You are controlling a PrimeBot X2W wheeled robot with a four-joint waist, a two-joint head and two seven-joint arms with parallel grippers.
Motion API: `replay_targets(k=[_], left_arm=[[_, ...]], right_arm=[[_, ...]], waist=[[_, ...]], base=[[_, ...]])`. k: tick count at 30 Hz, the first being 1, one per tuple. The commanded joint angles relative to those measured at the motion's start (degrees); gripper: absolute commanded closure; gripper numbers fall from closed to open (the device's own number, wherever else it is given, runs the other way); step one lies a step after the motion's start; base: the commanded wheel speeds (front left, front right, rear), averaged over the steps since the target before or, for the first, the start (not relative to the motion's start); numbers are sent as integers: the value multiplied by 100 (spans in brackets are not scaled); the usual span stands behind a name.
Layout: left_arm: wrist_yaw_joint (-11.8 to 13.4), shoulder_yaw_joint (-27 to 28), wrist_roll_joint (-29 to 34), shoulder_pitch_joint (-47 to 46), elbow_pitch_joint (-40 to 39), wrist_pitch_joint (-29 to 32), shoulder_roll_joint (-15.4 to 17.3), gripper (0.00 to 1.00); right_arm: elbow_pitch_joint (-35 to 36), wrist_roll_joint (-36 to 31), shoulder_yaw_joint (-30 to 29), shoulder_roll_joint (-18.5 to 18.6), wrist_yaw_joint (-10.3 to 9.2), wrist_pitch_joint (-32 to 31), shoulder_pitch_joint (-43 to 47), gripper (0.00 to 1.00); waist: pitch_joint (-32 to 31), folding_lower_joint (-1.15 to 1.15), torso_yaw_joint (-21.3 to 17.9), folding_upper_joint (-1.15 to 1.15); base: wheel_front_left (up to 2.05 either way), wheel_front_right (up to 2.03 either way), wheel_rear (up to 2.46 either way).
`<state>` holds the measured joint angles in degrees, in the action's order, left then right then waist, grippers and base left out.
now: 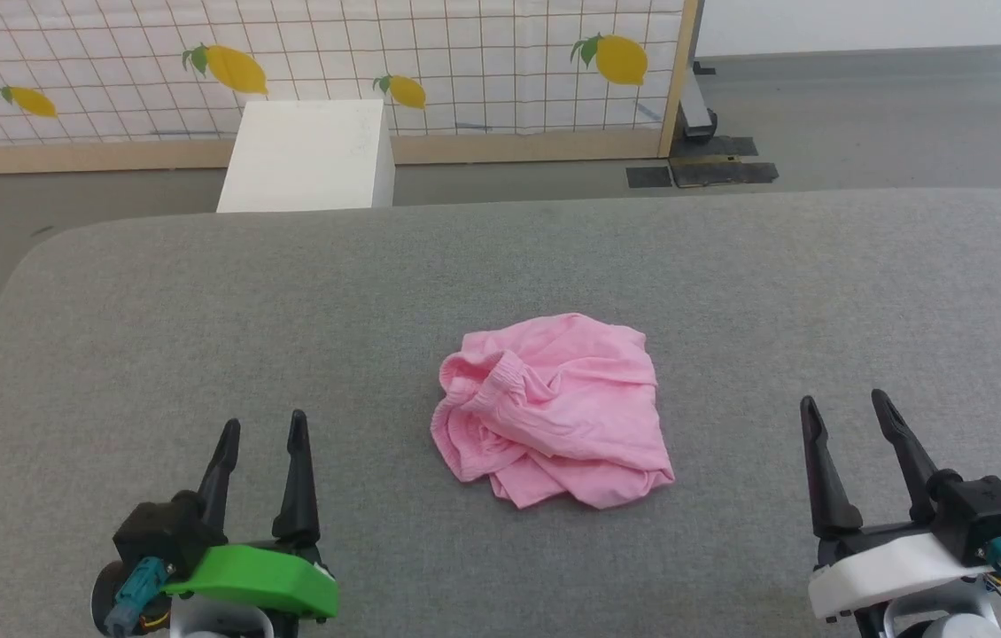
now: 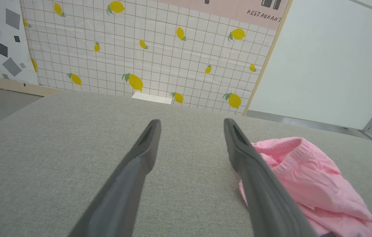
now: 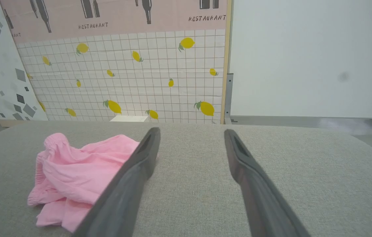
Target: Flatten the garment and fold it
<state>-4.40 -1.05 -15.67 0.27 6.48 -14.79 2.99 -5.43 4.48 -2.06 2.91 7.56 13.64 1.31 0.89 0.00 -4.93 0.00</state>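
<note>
Well, start at the bottom of the head view: your left gripper with the green plastic housing (image 1: 264,422) sits at the lower left and your right gripper with the white housing (image 1: 844,399) at the lower right. Both have their dark fingers spread wide with nothing between them, hovering over the grey woven upholstered surface (image 1: 155,337). Between them, a little below and right of frame centre, the crumpled light pink thin cloth garment (image 1: 554,408) lies in a heap, well apart from both grippers. It will likely handle as light, limp and quite unbreakable, so it should sag, drag and cling to itself rather than hold any shape you give it. A pinch will probably gather several layers unless you take a single free edge. The gathered, elastic-looking band on the upper left of the heap gives the firmest, thickest hold for the left gripper, while the loose folded corner at the lower right suits the right gripper. Bunched like this it shows no readable long axis and no clear heading. The heap is roughly as wide as it is tall, and you cannot tell neck from hem. Beyond the surface's rounded far edge stand a white rectangular box (image 1: 310,155) and a lemon-printed grid panel (image 1: 465,53).
</note>
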Motion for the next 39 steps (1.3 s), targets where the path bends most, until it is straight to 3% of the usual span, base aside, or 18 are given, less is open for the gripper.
replay_targets(k=[1, 9, 11, 16, 19, 22, 25, 29, 38, 39], left_arm=[[35, -6, 25, 65, -14, -21, -12, 0], [12, 7, 35, 7, -5, -21, -12, 0], [7, 16, 29, -3, -4, -21, -12, 0], [-6, 21, 45, -24, -19, -21, -12, 0], [-18, 24, 67, -65, -45, -21, -12, 0], [-37, 17, 95, -115, -63, -21, -12, 0], [-41, -14, 106, -145, -80, -21, -12, 0], [-18, -76, 93, -169, -100, -21, -12, 0], [16, -126, 72, -182, -126, -21, -12, 0], [17, -127, 70, -178, -127, -21, -12, 0]], right_arm=[[-2, -8, -6, -3, -8, 31, 64, 0], [-21, 228, 14, -3, -8, -40, 16, 0], [-142, 1072, 15, -3, -8, -224, -55, 0], [-799, 4580, 28, -3, -8, -1847, -546, 0], [-1481, 5925, -176, -3, -8, -3024, -1038, 0], [-2363, 6676, -368, -3, -8, -3959, -1631, 0], [-3395, 6679, -524, -1, -8, -4622, -2310, 0], [-4548, 6178, -578, 60, -8, -5058, -3079, 0], [-5995, 5306, -486, 46, -8, -5191, -4166, 0], [-6086, 5254, -454, 35, -8, -5212, -4245, 27]], waist=[[14, 0, 8, 0], [44, 0, 67, 0], [50, 0, 80, 0], [76, 0, 111, 0], [140, 0, 166, 0], [209, 0, 255, 0], [270, 0, 378, 0], [347, 0, 573, 0], [438, 0, 918, 0], [437, 0, 941, 0]], base=[[0, 0, 0], [0, 0, 0], [0, 0, 0], [0, 0, 0], [0, 0, 0], [0, 0, 0], [0, 0, 0], [0, 0, 0], [0, 0, 0], [0, 0, 0]])
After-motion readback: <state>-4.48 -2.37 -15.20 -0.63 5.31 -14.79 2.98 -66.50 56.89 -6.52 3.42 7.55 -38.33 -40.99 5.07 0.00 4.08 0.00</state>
